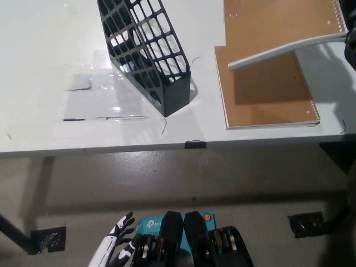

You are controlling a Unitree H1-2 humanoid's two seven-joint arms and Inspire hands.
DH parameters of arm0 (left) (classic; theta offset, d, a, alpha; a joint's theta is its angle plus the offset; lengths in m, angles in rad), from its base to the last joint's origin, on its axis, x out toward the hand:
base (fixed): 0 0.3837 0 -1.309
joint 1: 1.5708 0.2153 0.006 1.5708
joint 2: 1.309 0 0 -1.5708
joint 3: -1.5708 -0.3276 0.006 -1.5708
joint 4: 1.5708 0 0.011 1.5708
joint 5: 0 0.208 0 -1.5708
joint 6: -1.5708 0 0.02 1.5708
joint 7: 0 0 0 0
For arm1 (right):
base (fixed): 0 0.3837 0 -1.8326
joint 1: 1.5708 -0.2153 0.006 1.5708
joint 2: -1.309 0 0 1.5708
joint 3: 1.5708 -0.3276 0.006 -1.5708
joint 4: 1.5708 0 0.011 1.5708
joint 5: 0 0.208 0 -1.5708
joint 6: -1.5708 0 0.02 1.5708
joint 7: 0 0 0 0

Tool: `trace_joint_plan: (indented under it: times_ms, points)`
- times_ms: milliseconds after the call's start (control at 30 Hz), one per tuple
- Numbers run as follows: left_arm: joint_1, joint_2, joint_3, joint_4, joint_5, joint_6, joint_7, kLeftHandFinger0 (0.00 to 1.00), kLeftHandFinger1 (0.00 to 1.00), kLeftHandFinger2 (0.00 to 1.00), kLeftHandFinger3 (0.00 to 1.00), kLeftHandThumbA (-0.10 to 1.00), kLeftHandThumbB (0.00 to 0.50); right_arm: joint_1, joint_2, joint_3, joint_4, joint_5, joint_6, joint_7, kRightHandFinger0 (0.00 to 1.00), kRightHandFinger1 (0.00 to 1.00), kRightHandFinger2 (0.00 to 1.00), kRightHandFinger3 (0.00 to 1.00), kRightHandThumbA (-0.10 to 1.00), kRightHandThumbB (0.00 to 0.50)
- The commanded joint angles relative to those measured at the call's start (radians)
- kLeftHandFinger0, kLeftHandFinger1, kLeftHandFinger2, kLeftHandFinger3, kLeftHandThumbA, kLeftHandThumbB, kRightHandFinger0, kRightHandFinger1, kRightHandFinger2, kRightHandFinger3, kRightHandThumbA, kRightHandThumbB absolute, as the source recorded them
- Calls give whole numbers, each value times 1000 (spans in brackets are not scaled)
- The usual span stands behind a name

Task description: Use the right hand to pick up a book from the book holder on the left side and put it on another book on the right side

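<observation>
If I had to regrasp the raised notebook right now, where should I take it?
Probably by its right, spiral-bound edge, coming in from the right. The raised notebook hangs tilted over the flat notebook, left edge low, right edge high and clear by the right hand. The book holder crowds the left. The left hand rests low.

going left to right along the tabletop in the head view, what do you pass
strips of clear tape → black mesh book holder → brown spiral notebook lying flat on the table; a second brown notebook is held tilted above it.
</observation>
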Motion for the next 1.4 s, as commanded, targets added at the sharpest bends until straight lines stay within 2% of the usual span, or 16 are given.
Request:
trace_joint_plan:
  times_ms: [0,33,100,133,200,267,300,400,467,567,733,800,900,1133,1233,1367]
  points:
    - [13,6,11,-8,-30,-47,1,853,920,1000,1000,862,126,-62,-17,39,58,11,-46,108,0,153,656,1000,-100,61]
    - [13,5,10,-9,-29,-47,2,852,920,1000,1000,862,127,-58,-15,51,77,-1,-68,117,0,167,700,1000,-100,75]
    - [16,5,7,-11,-28,-49,0,859,929,1000,1000,867,125,-51,-16,93,134,-43,-114,129,0,124,699,1000,-100,85]
    - [13,4,7,-7,-21,-58,9,856,925,1000,1000,876,142,-56,-13,100,186,-43,-135,131,0,83,657,1000,-100,93]
    - [5,4,11,6,-29,-81,13,853,920,1000,1000,883,156,-63,-6,109,229,-51,-170,114,0,83,662,1000,-100,109]
    - [4,2,15,3,-27,-85,19,931,998,1000,1000,938,201,-67,-3,122,270,-62,-191,111,0,91,674,1000,-100,102]
    - [5,2,15,2,-24,-87,22,993,1000,1000,1000,971,214,-65,-1,125,281,-66,-204,110,0,98,699,1000,-100,96]
    - [9,5,17,-4,-16,-94,26,1000,1000,1000,1000,1000,245,-58,6,138,317,-83,-238,88,0,117,760,1000,-100,89]
    - [11,6,16,-10,-12,-89,23,1000,1000,1000,1000,1000,263,-47,2,143,336,-88,-261,95,0,185,876,1000,-100,68]
    - [15,9,15,-16,-14,-86,16,1000,1000,1000,1000,1000,267,-38,-6,134,355,-81,-268,69,0,206,833,1000,-100,96]
    - [14,7,16,-10,-23,-95,12,1000,1000,1000,1000,1000,269,-36,-25,112,358,-64,-281,54,0,203,825,1000,-100,91]
    - [14,6,16,-8,-20,-98,15,1000,1000,1000,1000,1000,263,-41,-33,103,359,-60,-278,54,0,189,797,1000,-100,65]
    - [18,5,18,-5,-21,-102,17,1000,1000,1000,1000,1000,254,-43,-39,96,348,-62,-295,65,0,184,806,1000,-100,96]
    - [24,5,16,-11,-23,-103,11,1000,1000,1000,1000,995,228,-52,-60,86,341,-55,-323,72,0,191,773,1000,-100,97]
    - [22,4,16,-4,-22,-110,14,1000,1000,1000,1000,989,218,-61,-66,96,339,-72,-321,40,0,151,775,1000,-100,95]
    - [24,3,16,-3,-28,-120,12,1000,1000,1000,1000,978,213,-60,-70,91,331,-66,-330,45,0,86,714,1000,-100,133]
